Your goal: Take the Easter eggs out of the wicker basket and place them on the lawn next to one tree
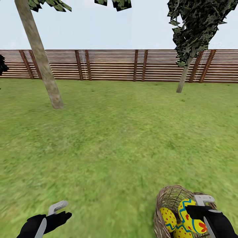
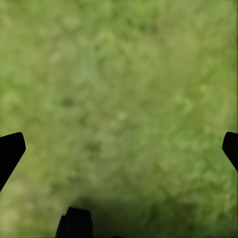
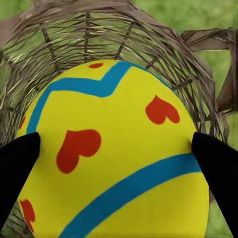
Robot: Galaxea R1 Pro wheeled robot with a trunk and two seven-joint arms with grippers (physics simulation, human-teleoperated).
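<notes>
While my left gripper (image 1: pixel 49 218) hangs spread and empty over bare lawn (image 1: pixel 109 148), the slanted tree (image 1: pixel 49 86) stands far ahead-left across open grass. At right, my right gripper (image 3: pixel 119 148) pinches the zigzag egg (image 3: pixel 119 163) above the wicker basket (image 1: pixel 165 198), two eggs beneath; next I carry it away from the braided rim.

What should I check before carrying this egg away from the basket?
1. Right gripper jaws on both sides of the zigzag egg: ok.
2. Firm squeeze on it: cannot tell.
3. Other eggs: the dotted eggs lie below it in the basket, out of the way: ok.
4. Basket rim clear below the egg: ok.
5. Left gripper free, over grass: ok.
6. Tree ahead across open lawn: ok.
</notes>
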